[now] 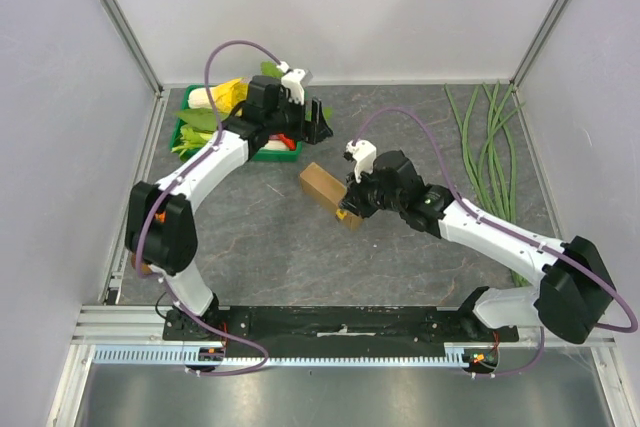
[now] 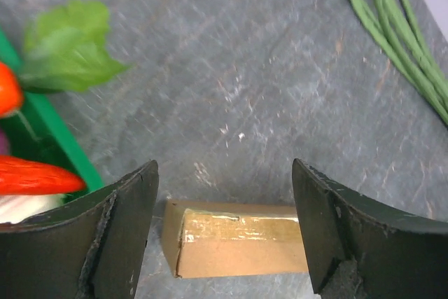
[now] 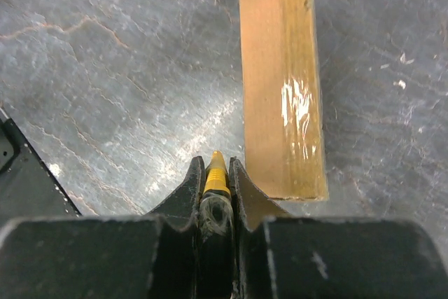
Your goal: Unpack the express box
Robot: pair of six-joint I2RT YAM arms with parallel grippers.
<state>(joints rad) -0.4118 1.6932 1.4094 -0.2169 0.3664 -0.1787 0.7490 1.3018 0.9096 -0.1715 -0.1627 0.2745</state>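
**Box not yet opened: the unpacking is all ahead of you**

The express box (image 1: 328, 190) lies flat on the table (image 1: 260, 247) near the middle, flaps shut. The wrist views show glossy tape running along its top, with no cut that I can make out. Nothing has been lifted out, so I judge that slitting the tape, folding back the flaps and emptying it all remain.

Your right gripper (image 1: 352, 203) is pinched on a yellow-tipped tool (image 3: 215, 180), and its point sits just beside the box's near end. Your left gripper (image 2: 224, 166) hangs above the table with its jaws wide apart and nothing between them; the box shows below.

What the box holds is hidden. The green tray (image 1: 183, 132), apart from the box on its far left, holds leafy greens, something yellow and a red piece
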